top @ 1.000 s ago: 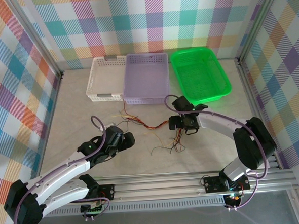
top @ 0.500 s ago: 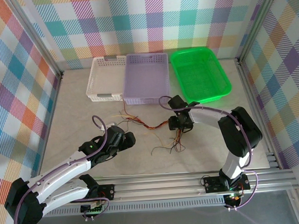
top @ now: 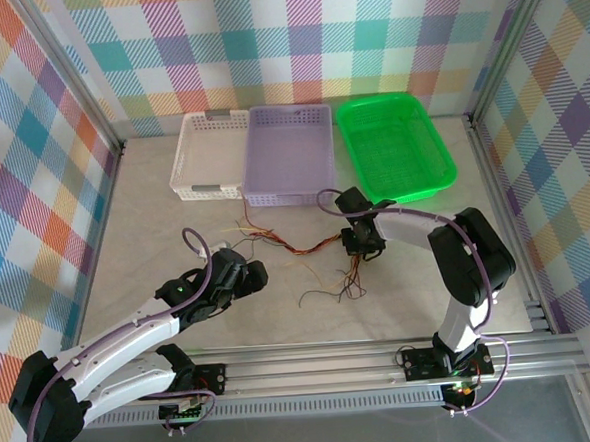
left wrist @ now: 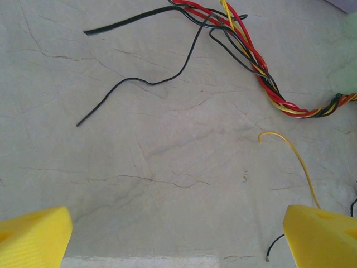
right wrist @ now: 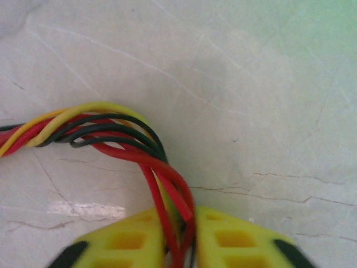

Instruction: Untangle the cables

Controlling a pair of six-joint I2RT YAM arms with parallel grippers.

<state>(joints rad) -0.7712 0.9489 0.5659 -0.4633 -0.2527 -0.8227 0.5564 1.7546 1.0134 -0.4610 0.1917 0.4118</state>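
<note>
pale tabletop (top: pixel 428 273); right fingers (right wrist: pixel 134 240) pinch twisted cables (right wrist: pixel 100 131); left fingers (left wrist: pixel 33 234) spread wide above it.

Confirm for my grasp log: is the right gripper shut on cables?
Yes, the right gripper is pinched shut on the twisted cables.

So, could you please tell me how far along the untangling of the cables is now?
Done: little; a few black and yellow strands lie loose, but the cables are mostly one twisted braid. In hand: the right jaws are shut on the red, yellow and black braid; the left jaws stand open over bare table. Left: pulling every strand apart.
</note>
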